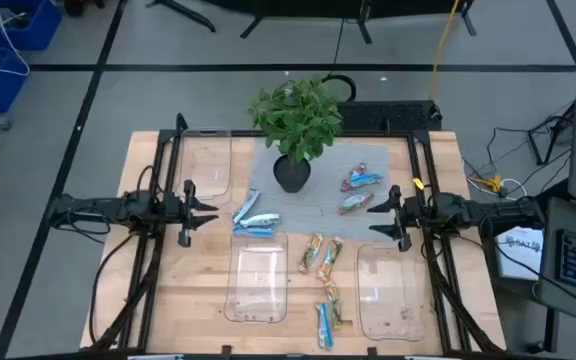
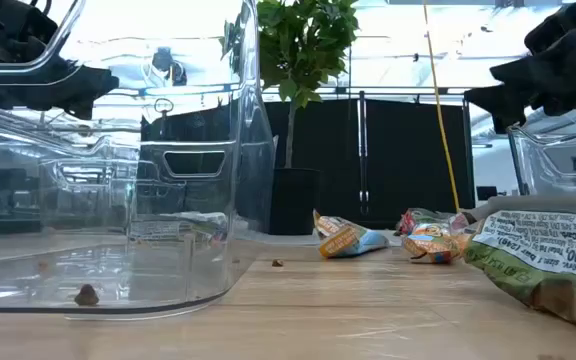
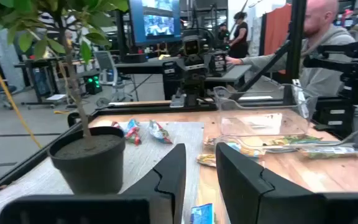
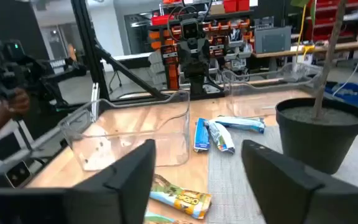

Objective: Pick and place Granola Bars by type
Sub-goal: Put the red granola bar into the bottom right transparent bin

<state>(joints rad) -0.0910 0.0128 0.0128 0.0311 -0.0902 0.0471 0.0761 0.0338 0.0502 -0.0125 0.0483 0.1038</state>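
Observation:
Blue-white bars (image 1: 254,219) lie left of the plant pot, also in the right wrist view (image 4: 215,132). Three red-blue bars (image 1: 360,181) lie on the grey mat on the right, also in the left wrist view (image 3: 143,130). Green-yellow-orange bars (image 1: 321,254) rest flat near the table's middle, with more bars (image 1: 327,312) toward the near edge. My left gripper (image 1: 210,211) hovers open just left of the blue-white bars. My right gripper (image 1: 373,218) hovers open right of the red-blue bars. Both wrist views show the fingers apart (image 3: 201,171) (image 4: 197,168) with nothing between them.
A potted plant (image 1: 295,125) stands on the grey mat (image 1: 318,195) at the table's far middle. There are three clear trays: far left (image 1: 205,160), near middle (image 1: 258,283) and near right (image 1: 386,290). A person sits beyond the table (image 3: 328,43).

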